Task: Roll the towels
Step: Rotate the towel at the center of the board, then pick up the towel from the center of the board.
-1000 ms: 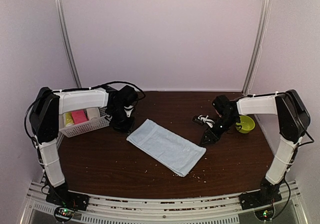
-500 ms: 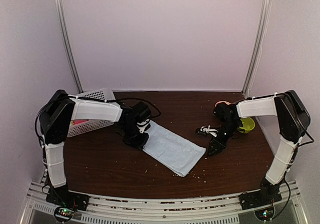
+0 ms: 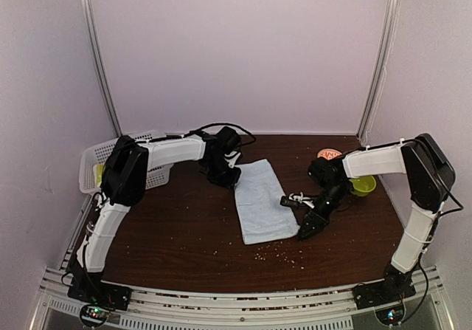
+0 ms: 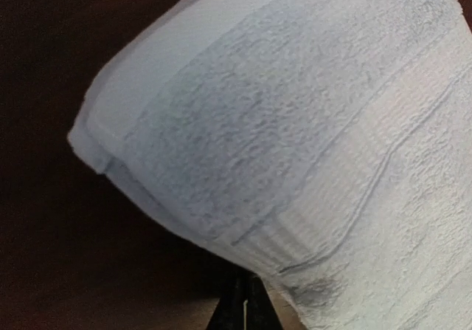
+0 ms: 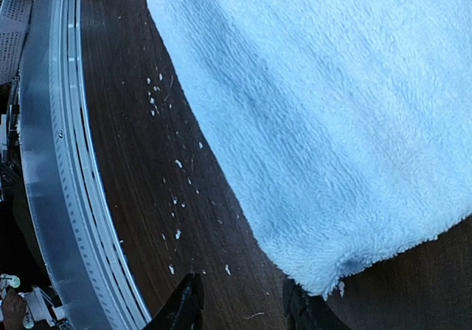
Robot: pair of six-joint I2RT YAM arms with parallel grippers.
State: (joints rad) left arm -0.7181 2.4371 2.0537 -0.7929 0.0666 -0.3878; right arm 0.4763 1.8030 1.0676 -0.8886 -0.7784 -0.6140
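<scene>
Right wrist: fluffy pale blue towel (image 5: 317,116), flat

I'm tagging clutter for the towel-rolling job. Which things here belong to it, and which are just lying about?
Job: pale blue towel; left gripper, shut at its left edge; right gripper, open by its near corner.
Lying about: white basket; green bowl; crumbs.
</scene>
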